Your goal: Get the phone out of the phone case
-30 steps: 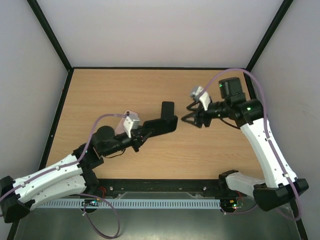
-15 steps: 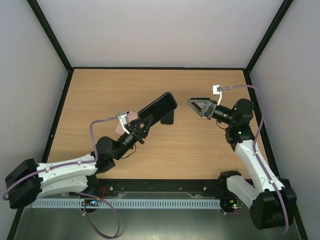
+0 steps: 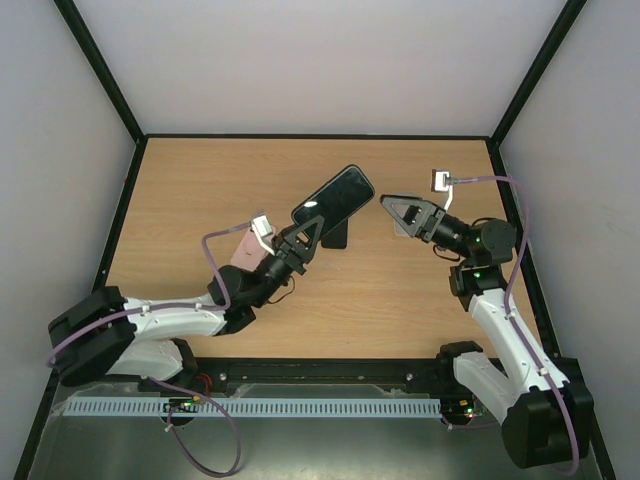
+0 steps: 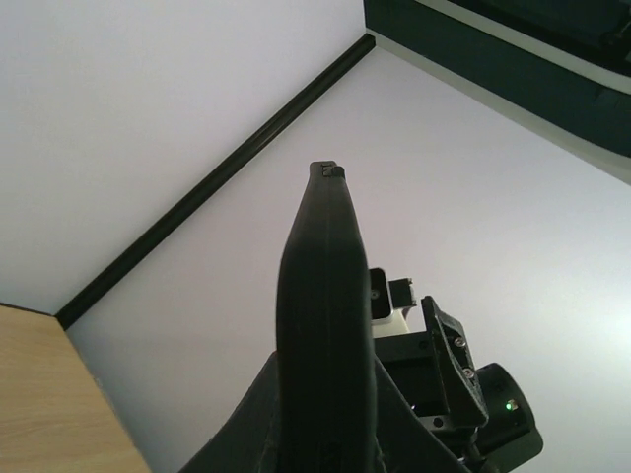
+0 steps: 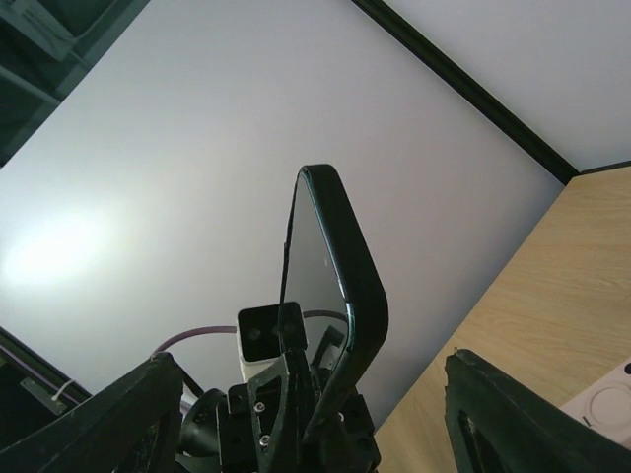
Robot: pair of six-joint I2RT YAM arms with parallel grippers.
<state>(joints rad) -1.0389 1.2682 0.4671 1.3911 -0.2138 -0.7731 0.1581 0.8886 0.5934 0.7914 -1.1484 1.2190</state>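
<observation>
The black phone in its black case (image 3: 333, 197) is held up off the wooden table (image 3: 200, 190), tilted with its top toward the back right. My left gripper (image 3: 300, 240) is shut on its lower end. In the left wrist view the phone (image 4: 325, 315) stands edge-on between my fingers (image 4: 325, 439). My right gripper (image 3: 391, 211) is open and empty, level with the phone's top end and a short gap to its right. In the right wrist view the phone (image 5: 330, 266) stands between my spread fingers (image 5: 308, 365), its glass screen facing left and not touching them.
A dark patch (image 3: 336, 238) lies on the table under the phone; I cannot tell whether it is a shadow. A small white object (image 5: 613, 399) lies on the table near my right gripper. Black frame rails edge the table.
My left arm has raised the phone higher and swung it toward the back right. My right gripper has turned while facing the phone and has opened a little more.
</observation>
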